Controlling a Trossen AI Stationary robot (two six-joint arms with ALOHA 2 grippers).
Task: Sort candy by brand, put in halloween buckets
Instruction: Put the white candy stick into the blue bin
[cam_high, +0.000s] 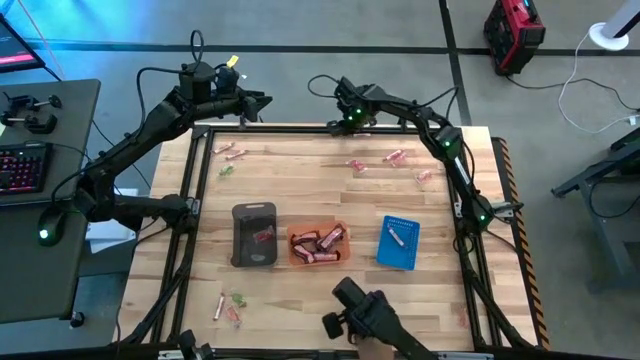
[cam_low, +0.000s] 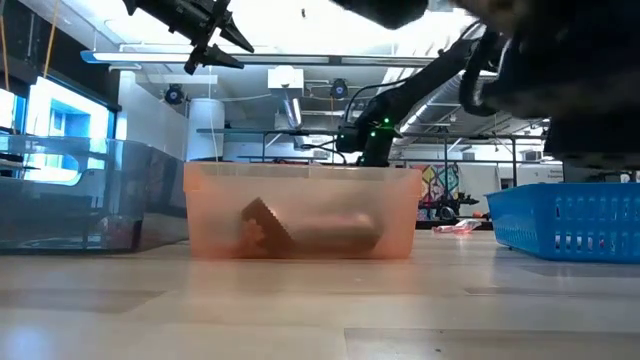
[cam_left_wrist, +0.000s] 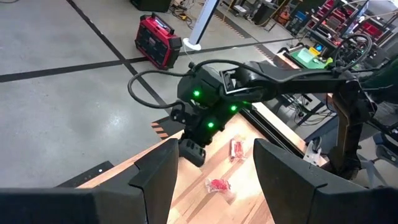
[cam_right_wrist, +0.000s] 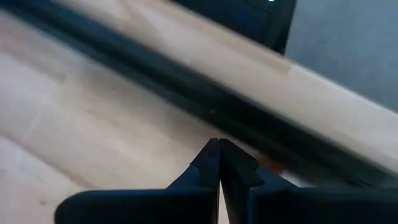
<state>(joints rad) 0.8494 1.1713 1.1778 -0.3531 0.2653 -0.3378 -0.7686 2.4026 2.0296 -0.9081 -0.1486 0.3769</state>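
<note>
Three buckets stand in a row near the table's middle: dark grey (cam_high: 254, 235), orange (cam_high: 318, 243) holding several reddish-brown bars, and blue (cam_high: 398, 243) with one piece in it. Loose candy lies at the far left (cam_high: 230, 152), far right (cam_high: 393, 157) and near left (cam_high: 228, 305). My right gripper (cam_right_wrist: 219, 155) is shut with nothing between its fingers. It points steeply down at bare wood by the far edge (cam_high: 340, 122), left of the far-right candy (cam_left_wrist: 237, 148). My left gripper (cam_left_wrist: 214, 168) hangs open and high over the far left corner (cam_high: 255, 100).
A dark device is held in a person's hand at the near edge in front of the buckets. A black frame rail (cam_right_wrist: 205, 102) runs along the far edge just beyond my right gripper. Bare wood lies between the buckets and the far candy.
</note>
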